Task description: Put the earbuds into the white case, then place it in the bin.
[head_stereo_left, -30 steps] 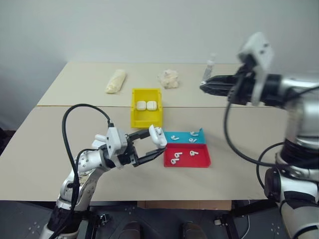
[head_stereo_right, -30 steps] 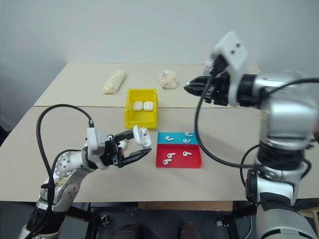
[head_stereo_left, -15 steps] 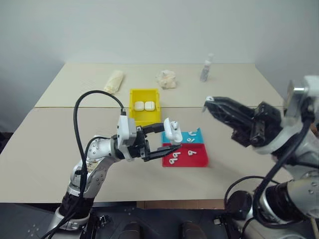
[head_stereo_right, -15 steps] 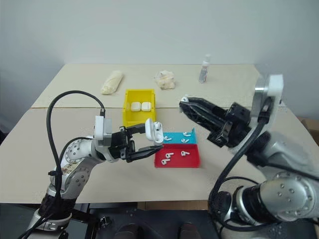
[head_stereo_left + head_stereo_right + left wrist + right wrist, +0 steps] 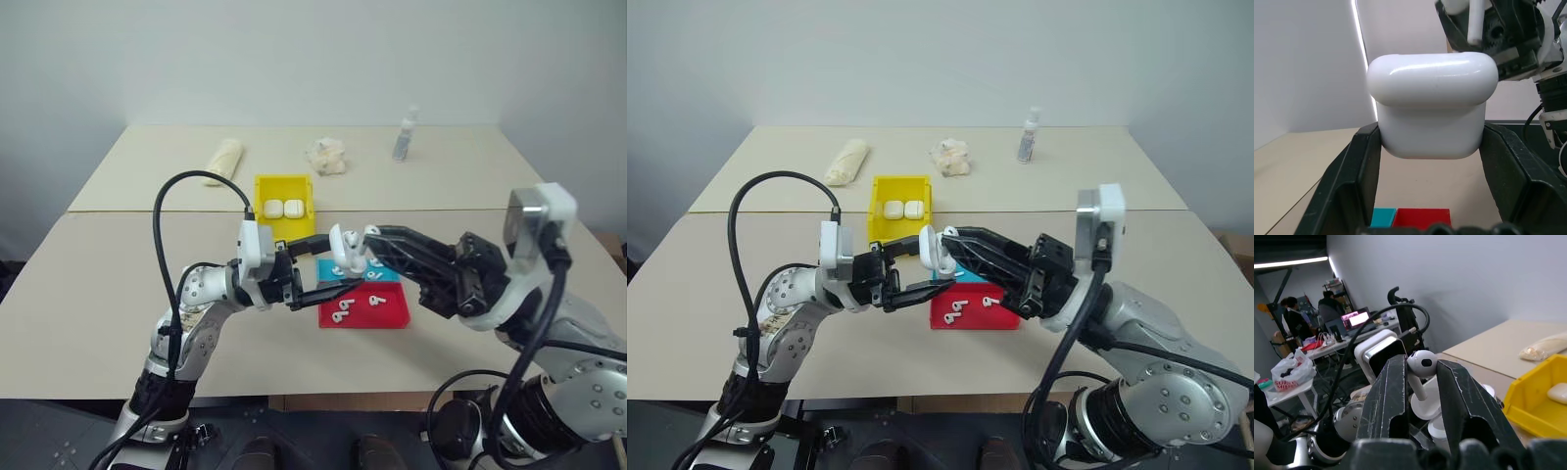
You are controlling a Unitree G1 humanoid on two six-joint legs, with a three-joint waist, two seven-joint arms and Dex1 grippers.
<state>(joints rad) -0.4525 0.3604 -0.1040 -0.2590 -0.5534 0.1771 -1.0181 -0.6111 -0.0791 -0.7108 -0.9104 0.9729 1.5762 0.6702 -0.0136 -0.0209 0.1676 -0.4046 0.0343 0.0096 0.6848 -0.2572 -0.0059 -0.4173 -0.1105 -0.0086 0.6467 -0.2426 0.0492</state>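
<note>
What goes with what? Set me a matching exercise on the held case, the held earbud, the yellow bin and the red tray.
1. white case
2. earbud
3. bin
4. red tray

A. contains two cases
B. pinched in the right gripper
C. contains loose earbuds
D. clamped in the left gripper

Pairs: 1-D, 2-B, 3-A, 4-C

Even, soft overhead light is filling the scene; the table (image 5: 108,294) is carrying only faint shadows. A glare streak is showing on the white case (image 5: 1432,105), and distant background is blurring.
</note>
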